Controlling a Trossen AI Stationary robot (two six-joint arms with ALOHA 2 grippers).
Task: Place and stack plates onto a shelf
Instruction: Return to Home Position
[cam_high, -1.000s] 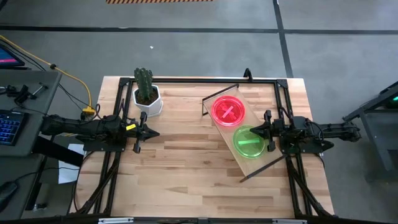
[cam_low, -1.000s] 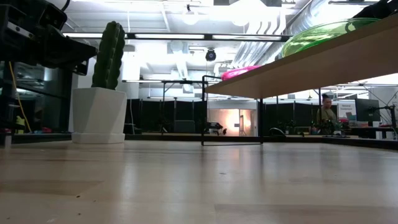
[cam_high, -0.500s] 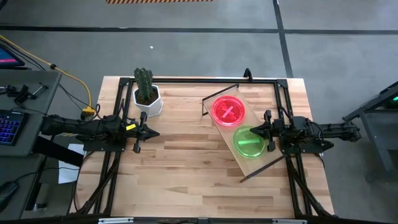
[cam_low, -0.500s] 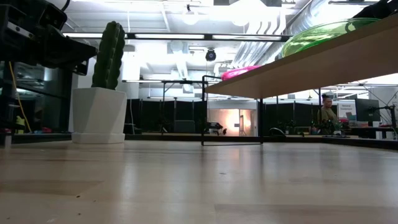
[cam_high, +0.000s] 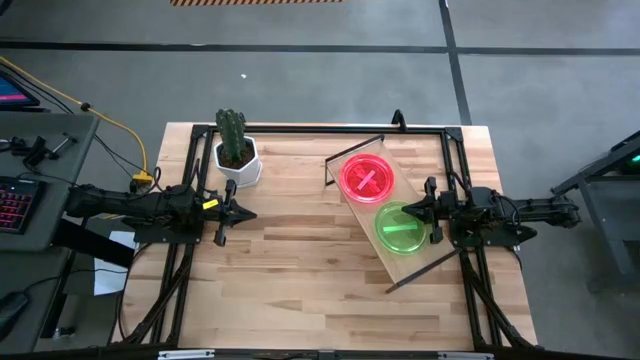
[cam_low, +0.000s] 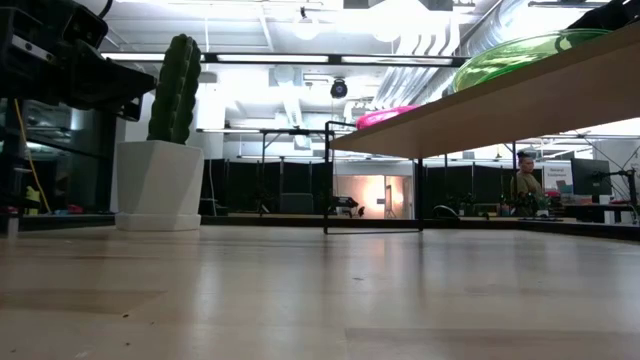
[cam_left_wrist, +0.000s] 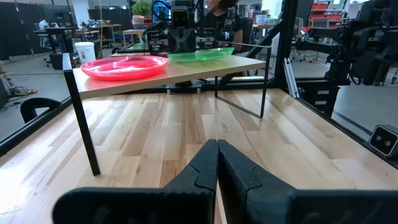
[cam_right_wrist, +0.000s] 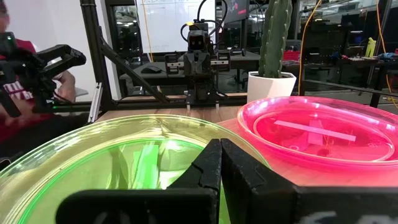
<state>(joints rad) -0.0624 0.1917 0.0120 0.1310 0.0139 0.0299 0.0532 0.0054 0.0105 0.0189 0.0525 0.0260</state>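
A pink plate (cam_high: 366, 178) and a green plate (cam_high: 401, 228) lie flat side by side on the light-wood shelf (cam_high: 386, 255), which stands on thin black wire legs on the right half of the table. My right gripper (cam_high: 421, 213) hovers shut at the green plate's right edge; its wrist view shows the green plate (cam_right_wrist: 99, 162) just past the fingers and the pink plate (cam_right_wrist: 311, 134) beyond. My left gripper (cam_high: 243, 214) is shut above the table's left part, facing the shelf (cam_left_wrist: 180, 68) from some way off.
A cactus in a white hexagonal pot (cam_high: 236, 152) stands at the table's far left. A black frame (cam_high: 330, 130) runs round the table edges. Bare planks (cam_high: 290, 270) lie between the grippers and toward the near edge. A person (cam_low: 523, 185) is in the room behind.
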